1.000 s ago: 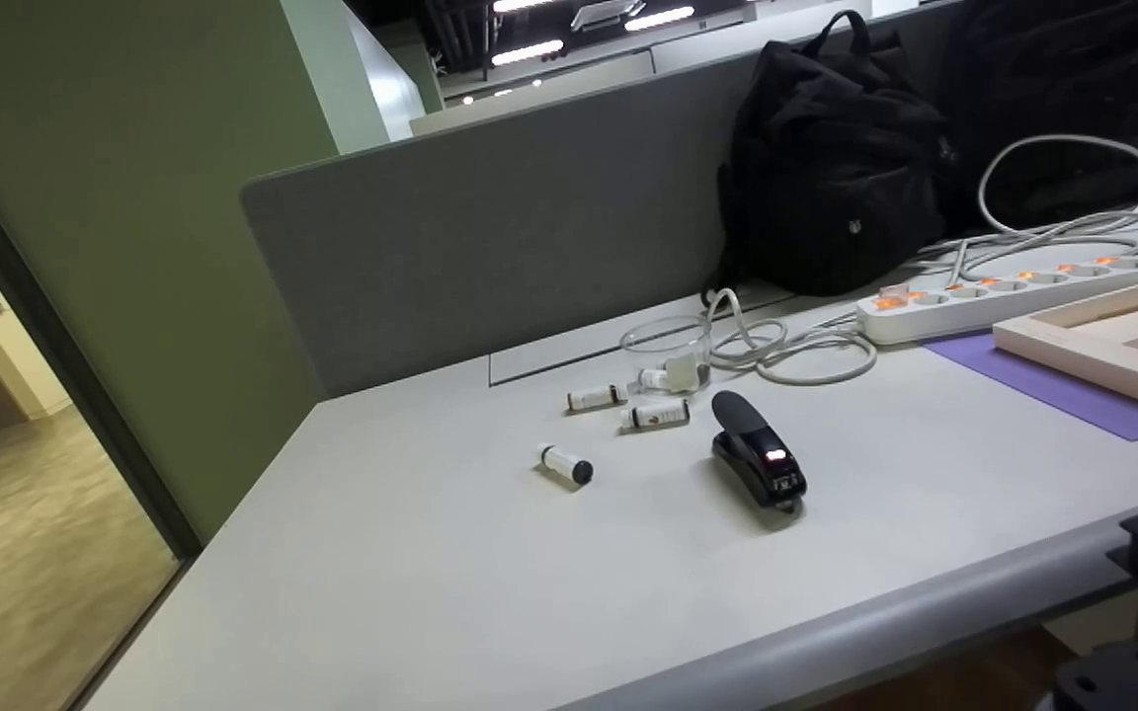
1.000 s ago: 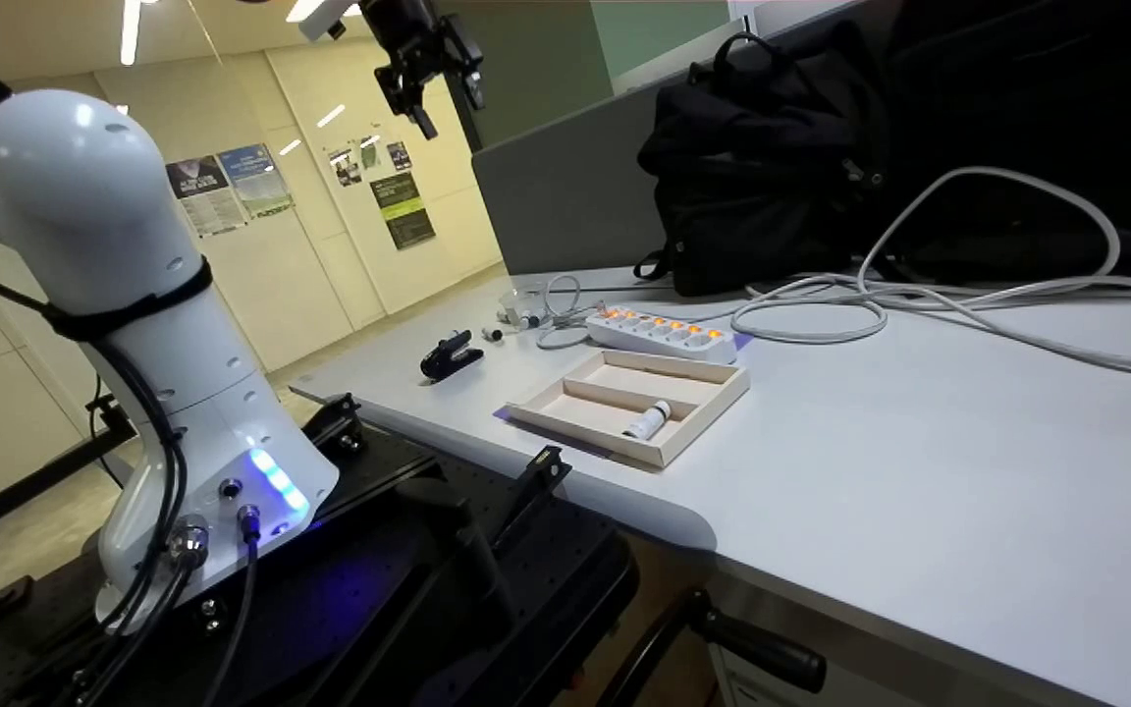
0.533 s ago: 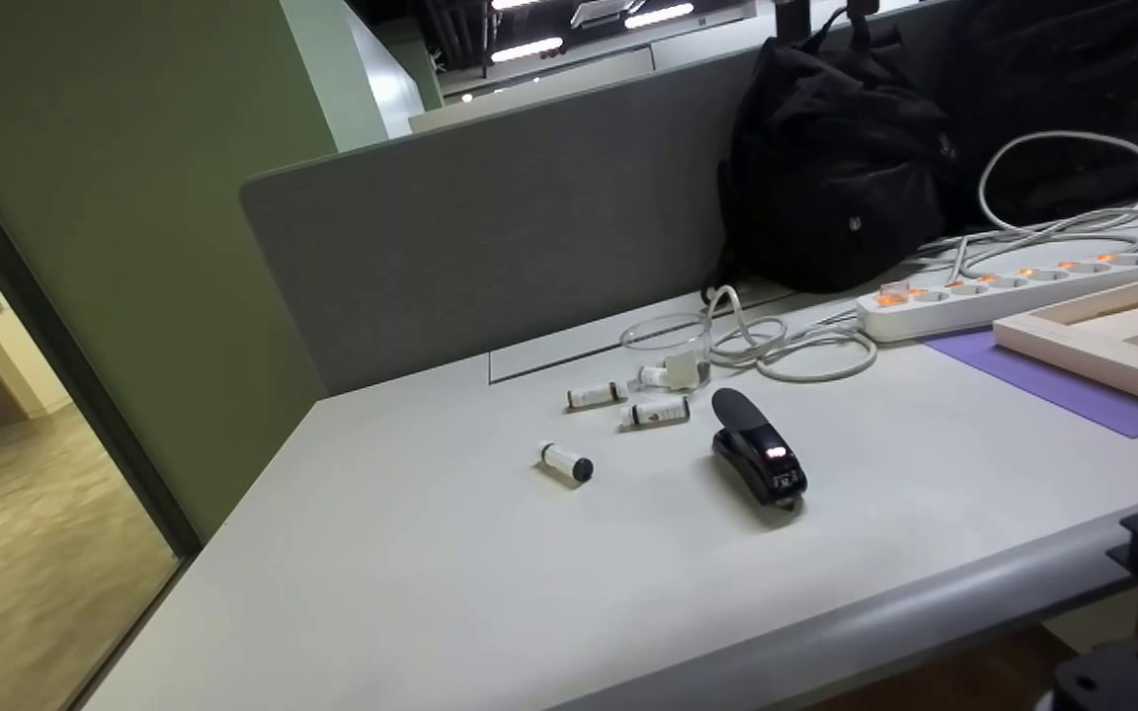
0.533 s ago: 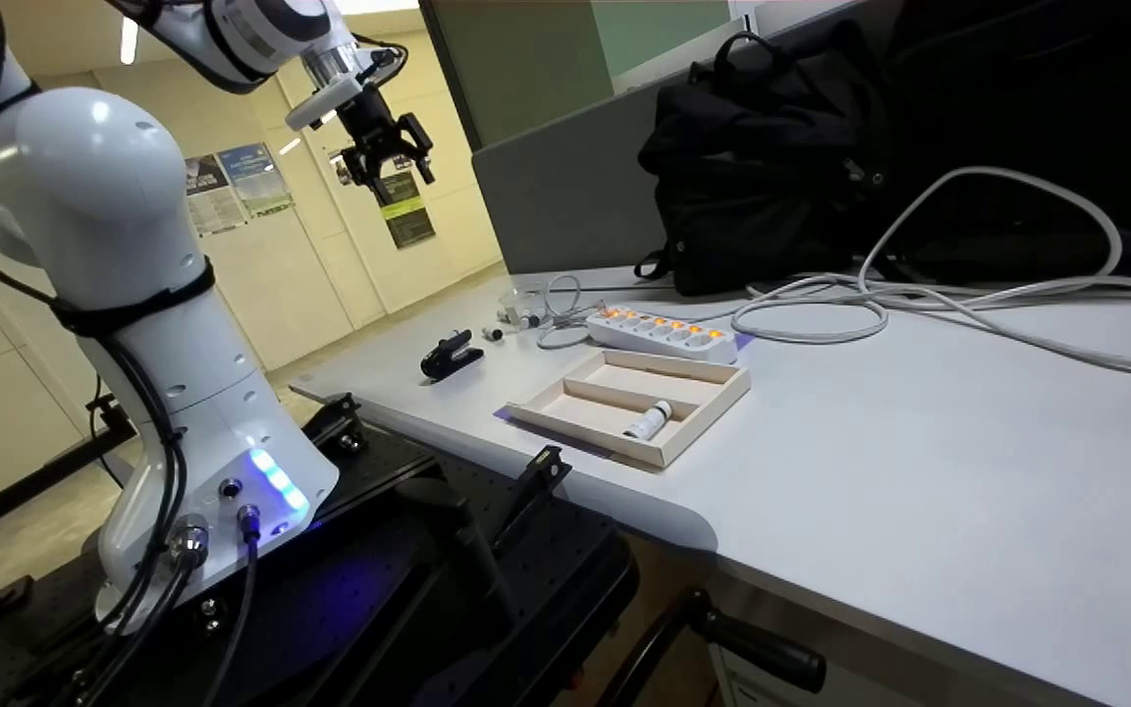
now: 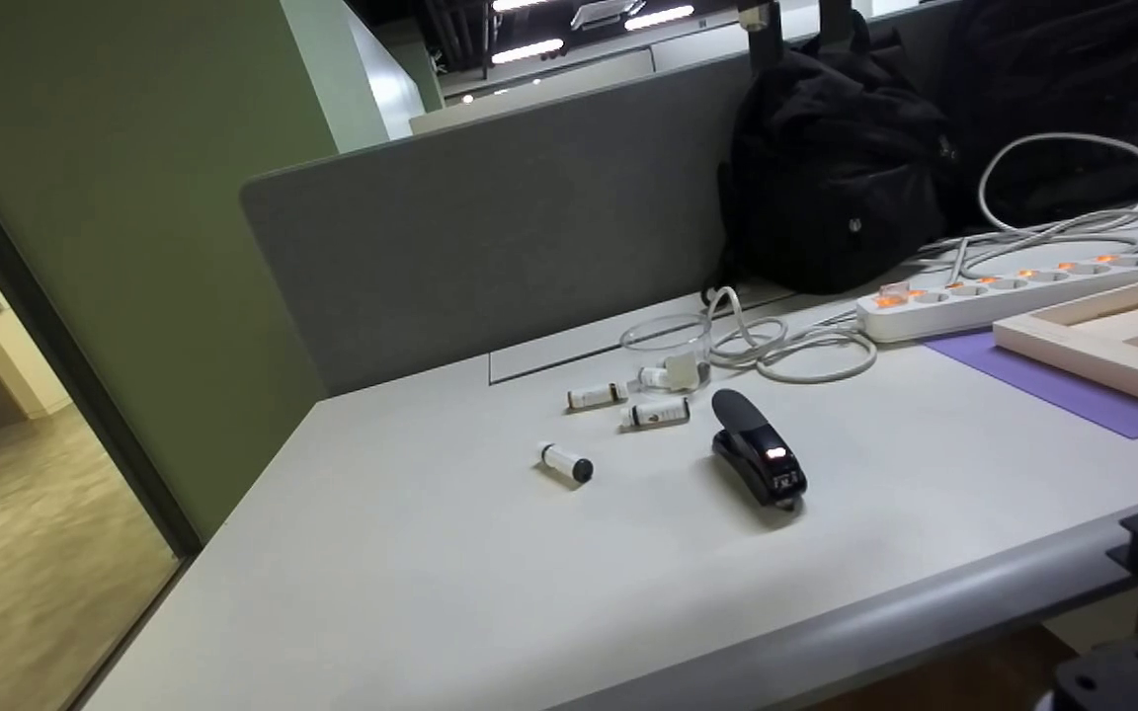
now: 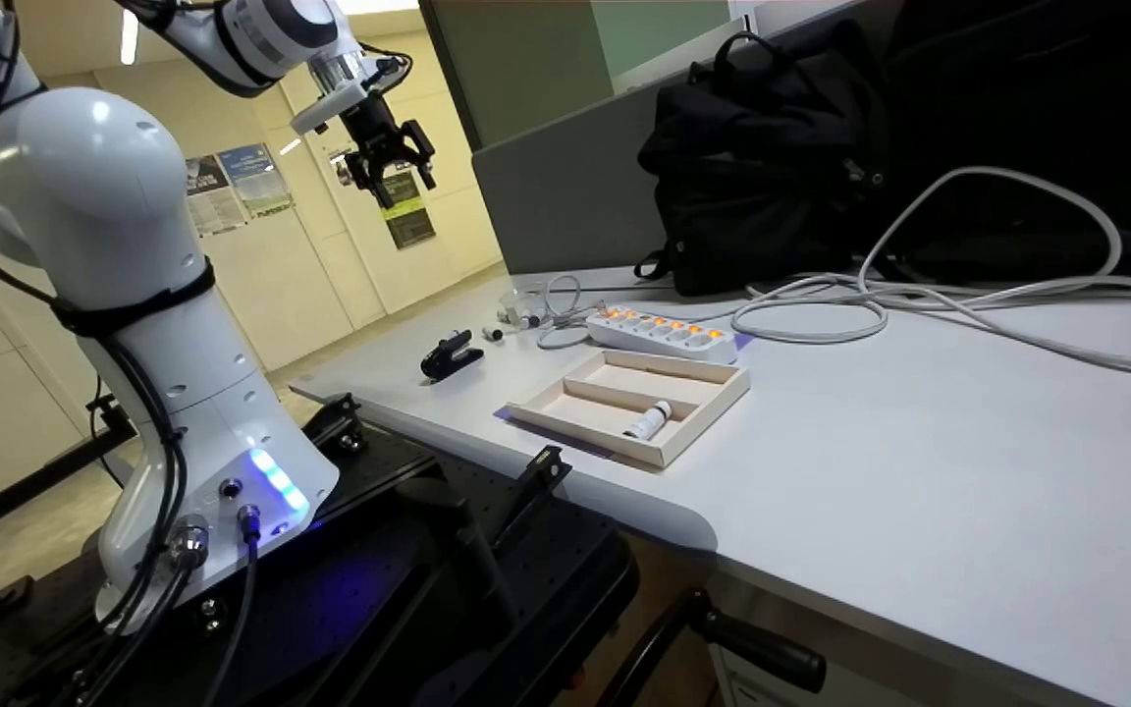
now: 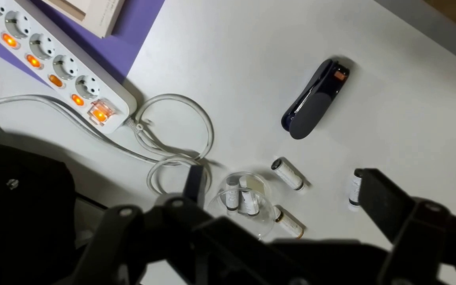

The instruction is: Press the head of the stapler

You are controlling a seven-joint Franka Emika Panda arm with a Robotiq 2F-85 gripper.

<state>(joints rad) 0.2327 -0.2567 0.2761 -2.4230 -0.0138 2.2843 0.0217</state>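
The black stapler [image 5: 765, 462] lies on the white table, also in an exterior view [image 6: 449, 357] and in the wrist view [image 7: 329, 85]. The head of the stapler, the rounded end of its top arm, is tilted up in an exterior view [image 5: 738, 411] and shows in the wrist view [image 7: 309, 118]. My gripper [image 6: 408, 193] hangs in the air well above the table, apart from the stapler. In the wrist view my gripper [image 7: 281, 173] is open with nothing between its fingers; the stapler lies beyond the fingertips. The fingers [image 5: 765, 44] also show at the top of an exterior view.
Several small white cylinders [image 5: 566, 463] lie near the stapler, some in a clear cup [image 5: 666, 346]. A white power strip [image 5: 1014, 296] with cables, a wooden tray [image 6: 723, 398], a black backpack [image 5: 836, 178] and a grey partition [image 5: 510, 227] stand around. The table's front edge [image 5: 885, 612] is near.
My gripper has come down in the air over the last second, most of it in the first half. Its fingers have come into an exterior view at the top. The stapler has not moved.
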